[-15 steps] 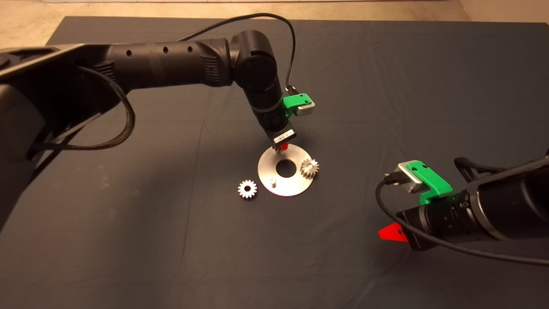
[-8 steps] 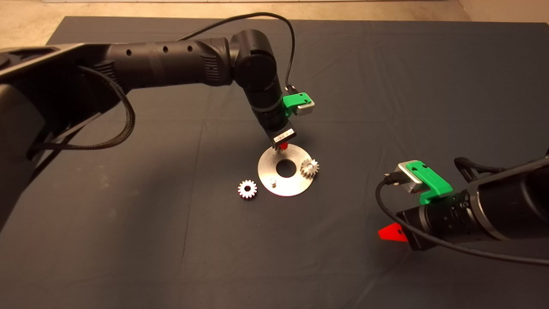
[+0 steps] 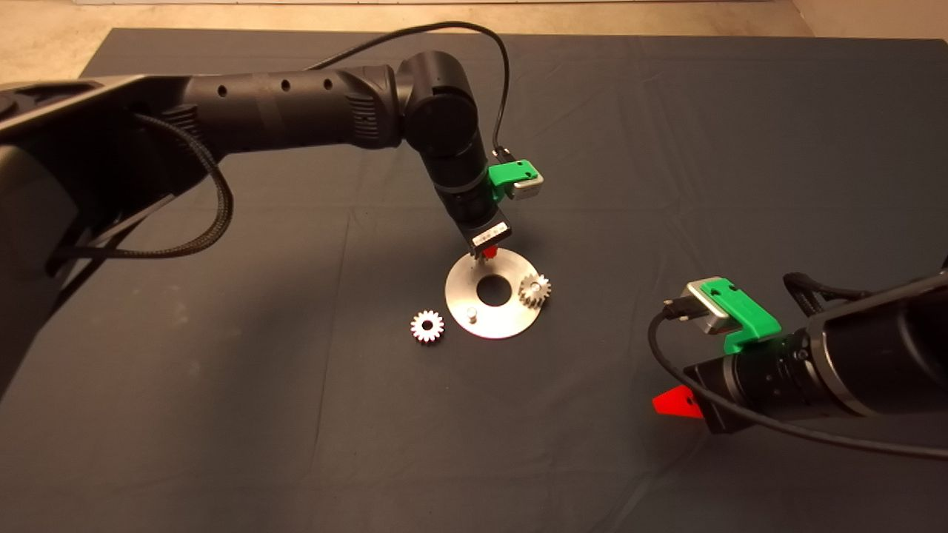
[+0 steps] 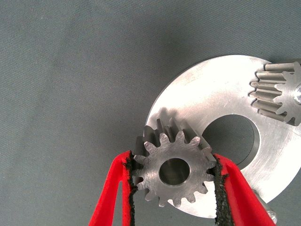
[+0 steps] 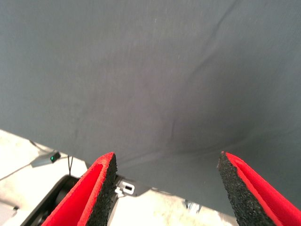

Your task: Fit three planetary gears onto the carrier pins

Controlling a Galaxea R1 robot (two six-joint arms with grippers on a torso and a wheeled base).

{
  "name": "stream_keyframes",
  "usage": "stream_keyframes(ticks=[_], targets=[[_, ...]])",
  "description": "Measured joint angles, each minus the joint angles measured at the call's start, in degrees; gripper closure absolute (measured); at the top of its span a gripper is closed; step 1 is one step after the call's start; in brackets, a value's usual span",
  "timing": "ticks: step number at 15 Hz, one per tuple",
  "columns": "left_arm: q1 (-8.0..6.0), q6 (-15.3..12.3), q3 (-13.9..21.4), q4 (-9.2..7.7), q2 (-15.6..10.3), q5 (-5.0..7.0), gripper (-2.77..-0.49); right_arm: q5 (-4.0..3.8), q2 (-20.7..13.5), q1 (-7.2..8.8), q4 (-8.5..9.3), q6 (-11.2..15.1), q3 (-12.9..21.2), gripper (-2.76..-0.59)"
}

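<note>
The shiny silver disc (image 3: 490, 309) lies mid-mat and also shows in the left wrist view (image 4: 221, 108). One planetary gear (image 3: 534, 289) sits on the pin at the disc's right edge; it also shows in the left wrist view (image 4: 280, 92). A bare carrier pin (image 3: 471, 316) stands at the disc's front left. Another gear (image 3: 427, 326) lies on the mat left of the disc. My left gripper (image 3: 486, 255) hangs over the disc's far edge, shut on a third gear (image 4: 174, 170) held just above the disc. The pin under it is hidden. My right gripper (image 5: 164, 188) is open and empty at the lower right.
The dark mat (image 3: 666, 148) covers the table. A pale floor shows past its far edge (image 3: 44, 37). The left arm's black cable (image 3: 459, 29) loops above the wrist. Open mat lies in front of and to the right of the disc.
</note>
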Motion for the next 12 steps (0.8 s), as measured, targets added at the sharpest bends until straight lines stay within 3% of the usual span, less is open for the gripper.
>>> stream_keyframes(ticks=[4, 12], targets=[[0.15, 0.0, 0.3, -0.02, -0.6, -0.47, -0.76, -0.06, -0.3, -1.61, 0.0, 0.0, 0.0, -1.6], [0.17, 0.0, 0.3, 0.12, 0.1, -0.05, -0.76, -0.12, -0.8, -1.85, 0.0, 0.0, 0.0, -1.6]])
